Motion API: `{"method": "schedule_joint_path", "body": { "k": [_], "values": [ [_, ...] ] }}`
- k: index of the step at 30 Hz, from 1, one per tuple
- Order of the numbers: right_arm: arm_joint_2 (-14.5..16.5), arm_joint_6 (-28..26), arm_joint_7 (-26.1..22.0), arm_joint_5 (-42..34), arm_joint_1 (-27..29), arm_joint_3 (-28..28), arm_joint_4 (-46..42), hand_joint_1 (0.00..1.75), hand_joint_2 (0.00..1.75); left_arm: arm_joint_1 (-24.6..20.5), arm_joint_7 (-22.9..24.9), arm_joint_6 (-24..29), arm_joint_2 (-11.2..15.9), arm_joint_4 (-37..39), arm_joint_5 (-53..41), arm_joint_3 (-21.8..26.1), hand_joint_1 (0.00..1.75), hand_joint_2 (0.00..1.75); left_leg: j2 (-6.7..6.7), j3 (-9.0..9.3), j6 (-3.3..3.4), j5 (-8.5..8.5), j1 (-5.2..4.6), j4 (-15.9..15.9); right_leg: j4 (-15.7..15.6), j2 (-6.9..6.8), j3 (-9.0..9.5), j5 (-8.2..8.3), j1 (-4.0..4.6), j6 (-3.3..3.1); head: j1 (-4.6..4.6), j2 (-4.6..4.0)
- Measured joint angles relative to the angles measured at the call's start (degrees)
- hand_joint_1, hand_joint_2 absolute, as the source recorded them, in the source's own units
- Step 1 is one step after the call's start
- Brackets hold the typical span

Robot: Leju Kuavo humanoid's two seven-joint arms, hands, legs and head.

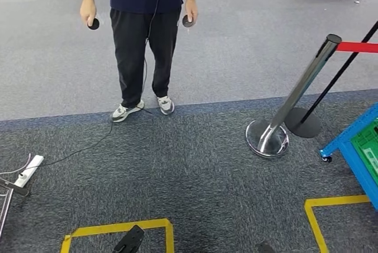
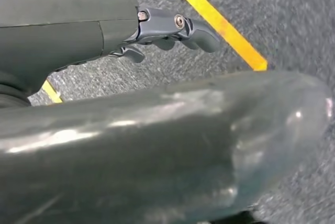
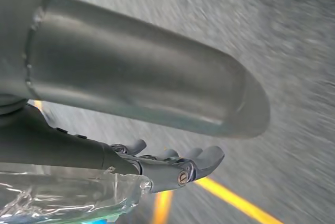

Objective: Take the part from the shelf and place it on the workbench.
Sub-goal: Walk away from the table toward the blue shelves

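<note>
From my head camera I looked forward and down at grey carpet (image 1: 209,164). A person (image 1: 142,34) stood facing me, seen from the chest down, in a dark top, black trousers and pale trainers, with a small black controller (image 1: 93,23) in each hand. A thin black cable (image 1: 89,145) ran from the person across the floor toward a white power strip (image 1: 29,170) at the far left. To the right stood a chrome barrier post (image 1: 297,93), tilted in my view, on a round shiny base with a red belt (image 1: 357,46) at its top. The corner of a blue shelf cart (image 1: 345,146) on a small wheel came in at the right edge, with a green bin (image 1: 368,146) on it. Yellow tape lines (image 1: 120,227) marked 2 boxes on the carpet near me.

My left hand (image 2: 169,30) hung above the carpet and a yellow tape line, its fingers (image 2: 199,33) stretched out and slightly apart, holding nothing.

My right hand (image 3: 174,164) also hung over the carpet, which was blurred there. Its fingers (image 3: 207,158) were extended side by side. A crinkled clear plastic bag (image 3: 67,198) lay pressed against the underside of that hand, with something pale blue inside. I could not tell whether the hand was gripping it.
</note>
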Motion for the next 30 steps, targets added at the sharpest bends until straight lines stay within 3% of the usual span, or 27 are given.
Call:
{"method": "schedule_joint_path", "body": {
  "k": [1,2,3,4,6,8,10,12,14,16,17,18,20,22,24,26,28,30],
  "values": [
    [-0.18,1.23,1.25,-1.30,0.67,-1.29,0.48,0.00,0.00,0.03,0.03,-0.05,-0.02,0.00,-0.01,-0.04,0.00,0.00,1.00,0.09,0.39,0.02,-0.08,-0.14,4.75,-1.61,-2.27,-2.17,0.09,0.14,0.09,0.00],
    [-0.25,2.04,2.08,-2.17,1.17,-2.31,0.81,0.00,0.00,0.10,0.05,-0.06,-0.02,0.00,0.00,-0.04,0.00,0.00,1.83,0.11,0.51,-0.08,-0.20,-0.12,8.46,-2.28,-3.99,-3.61,0.11,0.24,0.09,0.00],
    [-0.30,2.32,2.40,-2.47,1.56,-2.88,0.99,0.00,0.00,0.11,0.07,-0.06,-0.02,0.00,0.01,-0.04,0.00,0.00,2.38,0.15,0.48,-0.14,-0.23,-0.11,8.44,-2.40,-3.84,-3.13,0.10,0.28,0.11,0.00],
    [-0.36,2.60,2.74,-2.79,1.83,-3.36,1.15,0.00,0.00,0.10,0.08,-0.06,-0.02,0.00,0.02,-0.05,0.00,0.00,2.92,0.24,0.38,-0.23,-0.23,-0.10,6.15,-2.61,-2.50,-1.74,0.10,0.29,0.11,0.00],
    [-0.45,3.85,4.20,-4.13,1.91,-4.50,1.43,0.00,0.00,0.03,0.02,-0.06,-0.01,0.00,0.02,-0.06,0.00,0.00,3.99,0.46,-0.09,-0.62,-0.39,0.14,-1.78,-4.27,2.08,1.40,0.19,0.29,0.16,0.00],
    [-0.39,5.81,6.48,-6.24,1.82,-6.16,1.57,0.00,0.00,-0.06,-0.10,-0.06,0.05,0.00,0.03,-0.07,0.00,0.00,4.79,0.60,-0.62,-1.06,-0.73,0.50,-6.62,-5.41,5.02,2.57,0.32,-0.29,0.02,0.00],
    [-0.20,7.37,8.20,-7.82,2.12,-7.82,1.71,0.00,0.00,-0.12,-0.17,-0.07,0.09,0.00,0.05,-0.06,0.00,0.00,5.46,0.74,-1.00,-1.22,-0.82,0.61,-7.04,-4.72,5.26,2.51,0.46,-1.25,-0.22,0.00],
    [0.15,8.05,8.97,-8.58,2.58,-9.02,1.83,0.00,0.00,-0.14,-0.19,-0.08,0.08,0.00,0.08,-0.06,0.00,0.00,4.88,0.60,-1.59,-2.07,-0.57,1.45,-7.06,-3.86,5.16,2.63,0.43,-1.99,-0.33,0.00],
    [0.46,8.31,9.05,-8.87,2.62,-9.86,1.85,0.00,0.00,-0.05,-0.23,-0.06,0.07,0.00,0.17,-0.07,0.00,0.00,2.82,-1.45,-2.16,-5.02,-0.35,6.17,-7.16,-2.92,5.09,2.80,0.27,-2.63,-0.51,0.00],
    [0.66,8.81,8.12,-9.31,2.51,-10.58,1.85,0.00,0.00,0.22,-0.36,-0.04,0.09,0.00,0.39,-0.07,0.00,0.00,1.60,-5.42,-2.32,-8.60,-0.28,14.17,-7.17,-1.78,4.91,2.87,0.31,-2.96,-0.62,0.00],
    [0.79,9.12,7.29,-9.62,2.56,-10.95,1.85,0.00,0.00,0.37,-0.45,-0.04,0.11,0.00,0.50,-0.06,0.00,0.00,1.46,-6.92,-2.29,-9.30,-0.27,16.94,-7.16,-1.15,4.85,2.90,0.34,-3.01,-0.63,0.00],
    [0.92,9.39,6.44,-9.92,2.66,-11.33,1.85,0.00,0.00,0.47,-0.57,-0.03,0.12,0.00,0.58,-0.05,0.00,0.00,1.39,-7.52,-2.19,-8.84,-0.27,17.74,-7.16,-0.52,4.82,2.95,0.36,-3.00,-0.61,0.00],
    [1.22,9.67,5.21,-10.28,2.80,-11.99,1.85,0.00,0.00,0.48,-0.76,-0.02,0.13,0.00,0.66,-0.05,0.00,0.00,0.90,-5.46,-1.83,-5.21,-0.27,12.99,-7.16,0.68,4.83,3.09,0.31,-2.86,-0.61,0.00],
    [1.49,9.89,4.58,-10.43,2.73,-12.49,1.85,0.00,0.00,0.40,-0.87,0.06,0.19,0.00,0.75,-0.05,0.00,0.00,-1.09,-1.80,-1.42,-1.84,-0.22,5.24,-7.03,1.81,4.64,3.25,0.32,-2.49,-0.63,0.00],
    [1.67,10.21,4.09,-10.77,2.68,-12.97,1.85,0.00,0.00,0.37,-0.92,0.16,0.29,0.00,0.95,-0.05,0.00,0.00,-2.33,-0.05,-1.20,-0.94,-0.26,1.29,-7.03,2.75,4.25,3.49,0.31,-1.89,-0.67,0.00],
    [1.78,10.45,3.57,-11.41,2.94,-13.53,1.86,0.00,0.00,0.32,-0.98,0.25,0.38,0.00,1.20,-0.05,0.00,0.00,-1.61,0.12,-0.77,-0.70,-0.29,0.64,-7.23,3.18,3.88,3.75,0.20,-1.21,-0.67,0.00],
    [1.92,10.71,3.07,-12.08,3.14,-14.16,1.87,0.00,0.00,0.29,-1.19,0.28,0.44,0.00,1.39,-0.03,0.00,0.00,-0.70,0.24,-0.04,-0.28,-0.17,0.15,-5.37,1.25,2.80,2.47,0.26,-0.77,-0.48,0.00],
    [2.16,11.02,2.74,-12.59,2.96,-14.76,1.87,0.00,0.00,0.51,-1.42,0.42,0.56,0.00,1.60,0.01,0.00,0.00,0.50,0.29,0.42,-0.18,-0.19,-0.04,0.95,-1.43,-0.01,-1.16,0.33,-0.44,-0.27,0.00]
  ]
}}
